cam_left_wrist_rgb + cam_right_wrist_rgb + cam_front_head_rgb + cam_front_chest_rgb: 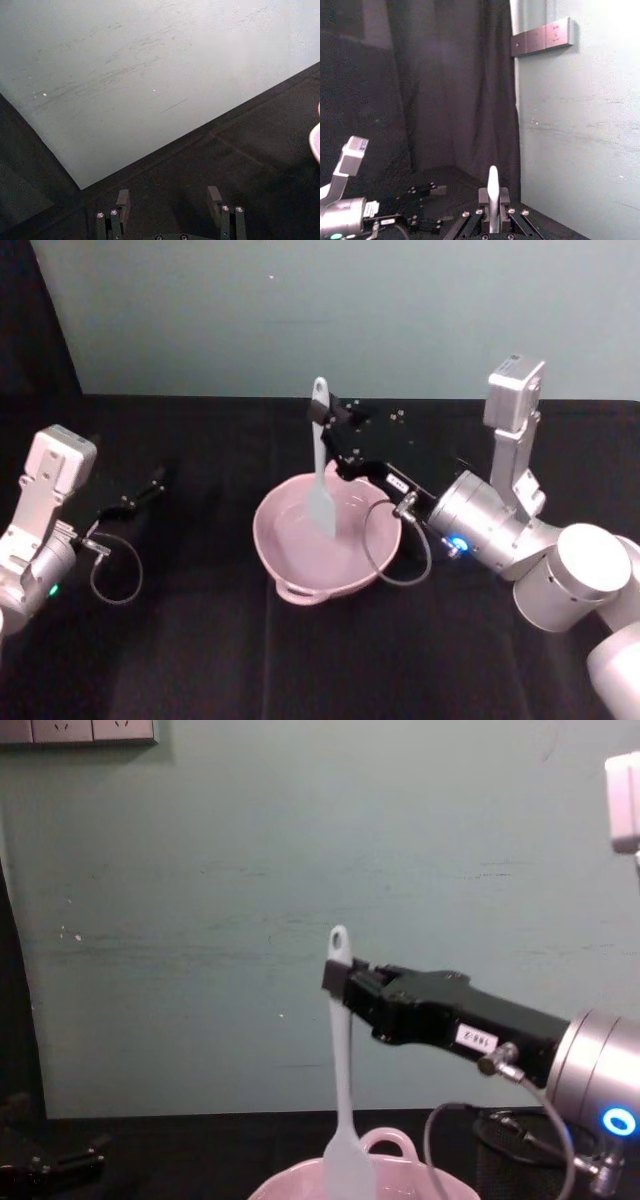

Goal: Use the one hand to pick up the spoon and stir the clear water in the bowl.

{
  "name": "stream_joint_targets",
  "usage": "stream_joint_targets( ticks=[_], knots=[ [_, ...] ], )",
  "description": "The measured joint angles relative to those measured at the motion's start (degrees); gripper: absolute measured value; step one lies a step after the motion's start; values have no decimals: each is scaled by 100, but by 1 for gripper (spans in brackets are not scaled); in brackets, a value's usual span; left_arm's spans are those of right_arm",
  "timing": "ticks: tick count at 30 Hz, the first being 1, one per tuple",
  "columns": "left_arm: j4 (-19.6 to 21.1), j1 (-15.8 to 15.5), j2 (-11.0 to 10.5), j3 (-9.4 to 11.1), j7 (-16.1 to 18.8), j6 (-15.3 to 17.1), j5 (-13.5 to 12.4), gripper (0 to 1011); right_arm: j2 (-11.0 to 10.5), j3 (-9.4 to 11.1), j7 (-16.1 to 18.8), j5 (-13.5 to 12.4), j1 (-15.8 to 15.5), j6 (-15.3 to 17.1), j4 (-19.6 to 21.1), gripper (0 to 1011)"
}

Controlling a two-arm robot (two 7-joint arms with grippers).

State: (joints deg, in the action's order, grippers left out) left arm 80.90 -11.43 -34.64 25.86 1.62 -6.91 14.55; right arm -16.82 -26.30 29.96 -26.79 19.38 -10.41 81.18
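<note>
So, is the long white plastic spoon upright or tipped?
Upright: the right gripper is shut on the white plastic spoon near its handle end, blade hanging into the wide pale pink bowl. The left gripper sits parked aside.

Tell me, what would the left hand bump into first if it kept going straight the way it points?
Probably the pale wall, after crossing the black table. The left gripper, fingers open, aims beside the pink bowl. The right gripper holds the spoon in it.
</note>
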Motion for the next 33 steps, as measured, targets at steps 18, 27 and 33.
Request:
stream_joint_targets(
  ticks=[18,27,33],
  knots=[
    [0,0,0,0,0,0,0,1011,184,-189,113,207,-30,-73,-242,117],
    [0,0,0,0,0,0,0,1011,442,-242,77,332,284,-74,-685,116],
    [0,0,0,0,0,0,0,1011,537,-207,-3,429,458,-97,-959,116]
  ],
)
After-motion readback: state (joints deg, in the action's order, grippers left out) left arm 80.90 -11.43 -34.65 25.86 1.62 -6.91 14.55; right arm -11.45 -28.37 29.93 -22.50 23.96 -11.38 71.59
